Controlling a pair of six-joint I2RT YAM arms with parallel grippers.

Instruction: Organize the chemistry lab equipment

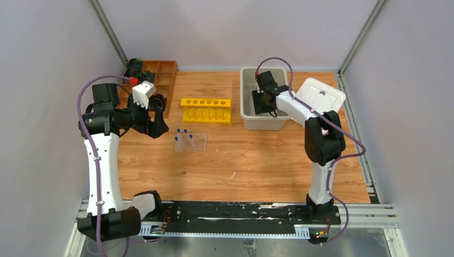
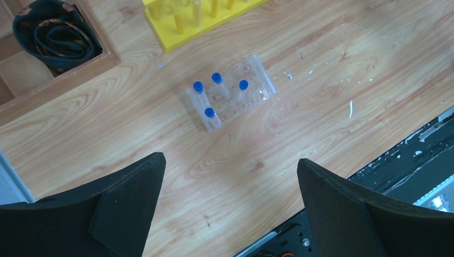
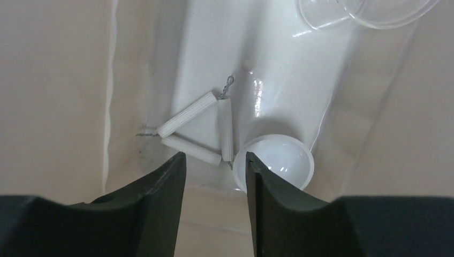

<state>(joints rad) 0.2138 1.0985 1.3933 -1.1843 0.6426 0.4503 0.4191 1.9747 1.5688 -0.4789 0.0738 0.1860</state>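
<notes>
The clear tube rack [image 1: 190,143] stands mid-table with several blue-capped tubes [image 2: 216,78] upright in it; it also shows in the left wrist view [image 2: 251,85]. My left gripper [image 1: 153,115] is open and empty, above the table to the left of the rack, and its open jaws show in its wrist view [image 2: 230,166]. My right gripper [image 1: 264,103] is down inside the grey bin [image 1: 247,115]. In the right wrist view it [image 3: 215,160] is open and empty, just above the small white triangle [image 3: 197,128] and the white round dish [image 3: 284,163]. Clear glassware [image 3: 369,10] lies at the bin's far end.
A yellow tube rack [image 1: 206,110] stands behind the clear rack. A wooden compartment tray [image 1: 160,80] with black objects [image 2: 53,32] is at the back left. The bin's white lid [image 1: 320,95] lies to the right of the bin. The black base rail [image 1: 230,214] runs along the near edge.
</notes>
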